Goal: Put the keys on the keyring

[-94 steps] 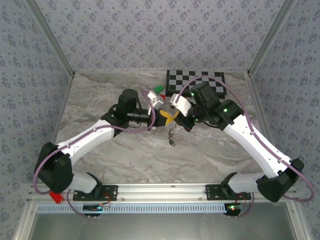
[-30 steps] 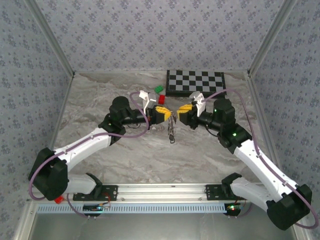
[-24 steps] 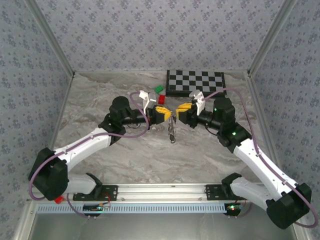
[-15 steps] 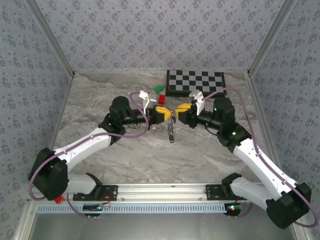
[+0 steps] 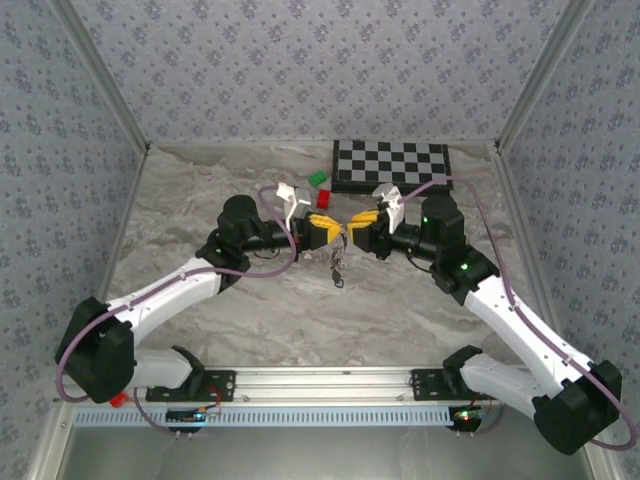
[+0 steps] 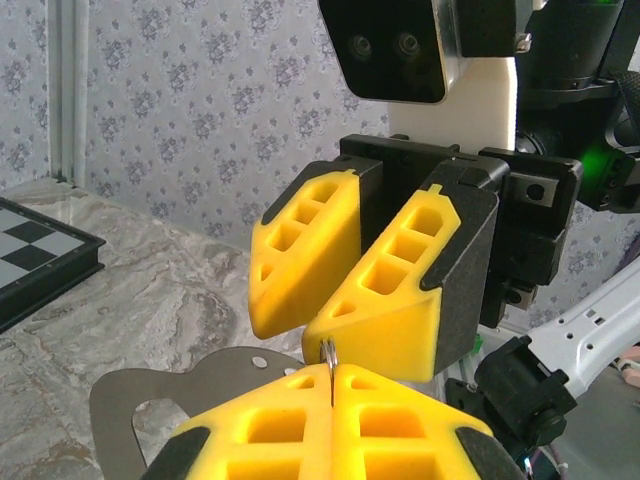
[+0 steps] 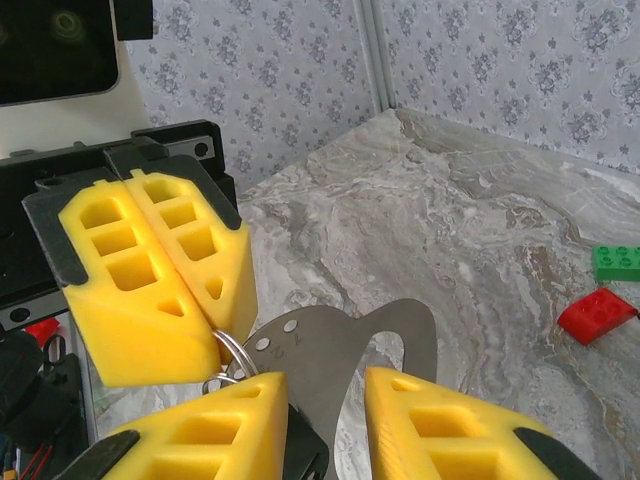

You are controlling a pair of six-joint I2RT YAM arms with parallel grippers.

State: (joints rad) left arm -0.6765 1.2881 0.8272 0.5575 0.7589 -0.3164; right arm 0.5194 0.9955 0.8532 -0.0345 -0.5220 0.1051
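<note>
One closed left gripper (image 6: 331, 372) pinches the thin silvery wire keyring (image 6: 328, 349). Right gripper (image 7: 325, 390) faces it, yellow pads (image 7: 205, 430) parted.

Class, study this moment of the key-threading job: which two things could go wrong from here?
1. The left gripper pinches the keyring only at its pad tips. A nudge might pull it free, dropping the keys dangling beneath it.
2. The open right gripper sits very close to the left gripper's pads. Moving in further could knock them together and jar the keyring.
</note>
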